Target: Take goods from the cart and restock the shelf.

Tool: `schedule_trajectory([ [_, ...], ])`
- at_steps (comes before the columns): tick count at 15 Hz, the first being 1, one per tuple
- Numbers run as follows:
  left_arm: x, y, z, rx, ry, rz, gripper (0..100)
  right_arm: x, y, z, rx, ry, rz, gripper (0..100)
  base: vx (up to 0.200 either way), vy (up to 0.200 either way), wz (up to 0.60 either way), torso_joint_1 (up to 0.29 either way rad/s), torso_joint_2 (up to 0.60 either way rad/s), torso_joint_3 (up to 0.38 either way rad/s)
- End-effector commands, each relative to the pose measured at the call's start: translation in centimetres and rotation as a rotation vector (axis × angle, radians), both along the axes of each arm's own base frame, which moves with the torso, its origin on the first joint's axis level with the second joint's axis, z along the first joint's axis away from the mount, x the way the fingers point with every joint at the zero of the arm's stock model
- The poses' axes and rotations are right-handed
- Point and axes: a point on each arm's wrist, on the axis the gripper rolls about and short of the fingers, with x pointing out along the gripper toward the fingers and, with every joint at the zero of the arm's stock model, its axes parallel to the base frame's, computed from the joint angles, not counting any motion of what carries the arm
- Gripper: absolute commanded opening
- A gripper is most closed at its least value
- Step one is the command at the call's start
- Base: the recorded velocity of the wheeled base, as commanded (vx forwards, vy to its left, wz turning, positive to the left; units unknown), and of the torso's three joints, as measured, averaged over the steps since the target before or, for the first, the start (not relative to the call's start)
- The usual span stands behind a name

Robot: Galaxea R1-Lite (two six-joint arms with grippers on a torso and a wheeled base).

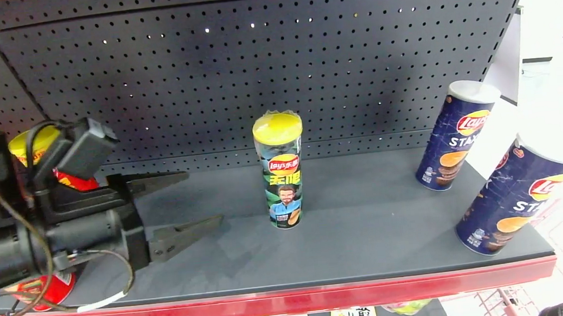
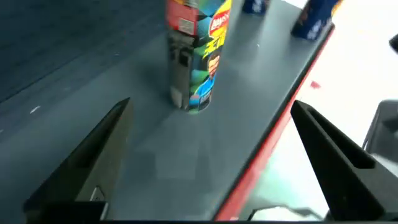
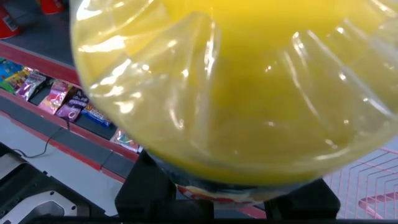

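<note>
left hand (image 1: 204,195) spread, low over the shelf (image 1: 367,231), left of the upright green can (image 1: 281,170). blue cans (image 1: 453,137) at the right end. right hand (image 3: 224,194) pinches a yellow-lidded can (image 3: 236,81).

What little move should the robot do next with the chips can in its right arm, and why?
Probably raise the right end effector, which seems to hold a yellow-lidded chips can below shelf level, toward the bare stretch between the green chips can and the blue chips cans. The left end effector hangs open and empty, so it has nothing to place.
</note>
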Motion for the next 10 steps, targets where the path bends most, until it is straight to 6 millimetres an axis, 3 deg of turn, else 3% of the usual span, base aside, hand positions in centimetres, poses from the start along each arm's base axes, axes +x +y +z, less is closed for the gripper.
schedule_trajectory([
  [1, 3.8, -2.9, -2.3, 0.046, 0.056, -0.073, 100, -0.1, 0.0, 0.0, 0.000, -0.004, -0.001, 0, 0.000, 0.000, 0.00, 0.000, 0.00, 0.000],
  [10, 9.2, -6.6, -1.8, 0.016, -0.022, -0.111, 100, -0.1, 0.0, 0.2, 0.000, -0.007, -0.003, 0, 0.000, 0.000, 0.00, 0.000, 0.00, 0.000],
])
